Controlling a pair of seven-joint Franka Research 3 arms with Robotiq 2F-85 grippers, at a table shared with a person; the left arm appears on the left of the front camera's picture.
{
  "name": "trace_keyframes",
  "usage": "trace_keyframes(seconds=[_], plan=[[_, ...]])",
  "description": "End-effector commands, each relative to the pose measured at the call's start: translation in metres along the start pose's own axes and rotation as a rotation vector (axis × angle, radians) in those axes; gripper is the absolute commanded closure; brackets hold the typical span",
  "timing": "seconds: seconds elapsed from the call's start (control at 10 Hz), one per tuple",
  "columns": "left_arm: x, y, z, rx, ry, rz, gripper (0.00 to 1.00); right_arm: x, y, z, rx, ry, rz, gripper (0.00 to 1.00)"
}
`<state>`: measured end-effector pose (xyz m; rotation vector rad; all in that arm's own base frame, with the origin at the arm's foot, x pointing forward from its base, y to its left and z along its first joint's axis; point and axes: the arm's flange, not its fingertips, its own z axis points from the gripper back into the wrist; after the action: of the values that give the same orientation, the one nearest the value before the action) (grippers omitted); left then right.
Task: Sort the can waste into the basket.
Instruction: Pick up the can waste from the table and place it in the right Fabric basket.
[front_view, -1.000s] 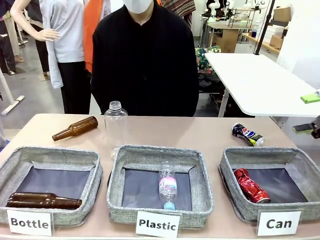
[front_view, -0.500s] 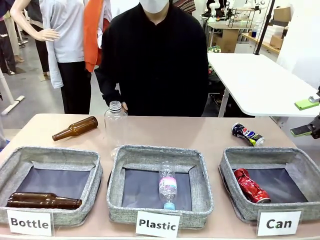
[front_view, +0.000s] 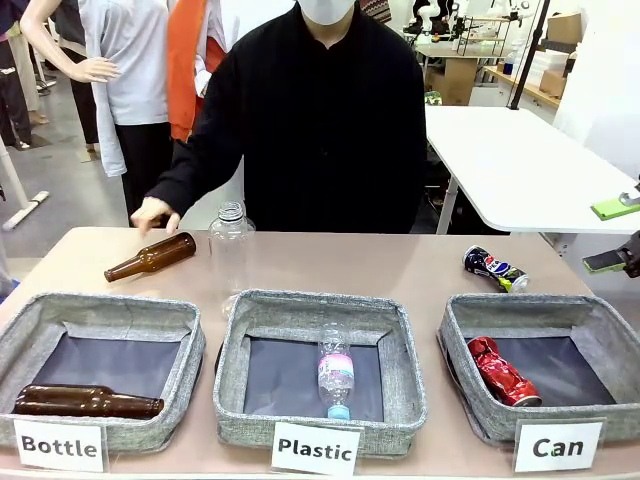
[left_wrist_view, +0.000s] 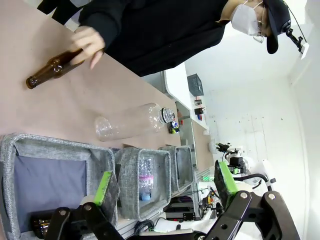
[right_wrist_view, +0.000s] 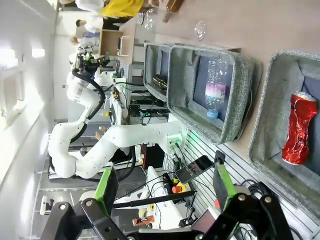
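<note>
The red can (front_view: 503, 371) is seen inside the Can basket (front_view: 480, 420), while the blue can (front_view: 494, 268) is found on the desk just beyond the basket's far rim. The fingers of the right gripper (front_view: 592, 237) and the left gripper (left_wrist_view: 164, 182) are spread open and empty. If approached low, the dented blue can could be squeezed out sideways, or the basket rim struck.

I count on the table: three grey baskets (front_view: 100, 305) (front_view: 315, 300) (front_view: 520, 305); two crushed cans (front_view: 502, 371) (front_view: 495, 268); two brown glass bottles (front_view: 150, 257) (front_view: 88, 402); two clear plastic bottles (front_view: 231, 250) (front_view: 336, 372).
</note>
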<state>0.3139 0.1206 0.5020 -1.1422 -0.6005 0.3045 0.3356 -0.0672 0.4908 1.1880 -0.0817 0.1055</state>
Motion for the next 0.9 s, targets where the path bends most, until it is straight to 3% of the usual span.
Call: trace_keyframes(seconds=[0.0,0.2,0.3,0.4,0.5,0.6,0.7,0.8], plan=[[-0.001,0.0,0.001,-0.018,-0.002,0.019,0.0,-0.001,-0.001,0.0,-0.011,0.0,0.017,0.0],[-0.001,0.0,0.001,-0.018,-0.002,0.019,0.0,0.0,0.0,0.0,0.0,0.0,0.0,0.0],[-0.001,0.0,0.001,-0.018,-0.002,0.019,0.0,-0.009,0.012,-0.011,-0.216,-0.1,0.027,0.0],[-0.001,0.0,0.001,-0.018,-0.002,0.019,0.0,0.012,0.02,-0.027,-0.398,-0.168,0.008,0.0],[-0.001,0.0,0.001,-0.018,-0.002,0.019,0.0,0.038,0.024,-0.037,-0.561,-0.195,0.0,0.0],[-0.001,0.0,0.001,-0.018,-0.002,0.019,0.0,0.068,0.023,-0.044,-0.707,-0.142,0.003,0.0],[-0.001,0.0,0.001,-0.018,-0.002,0.019,0.0,0.091,0.017,-0.056,-0.85,-0.16,-0.042,0.0],[-0.001,0.0,0.001,-0.018,-0.002,0.019,0.0,0.11,0.01,-0.068,-0.933,-0.165,-0.044,0.0]])
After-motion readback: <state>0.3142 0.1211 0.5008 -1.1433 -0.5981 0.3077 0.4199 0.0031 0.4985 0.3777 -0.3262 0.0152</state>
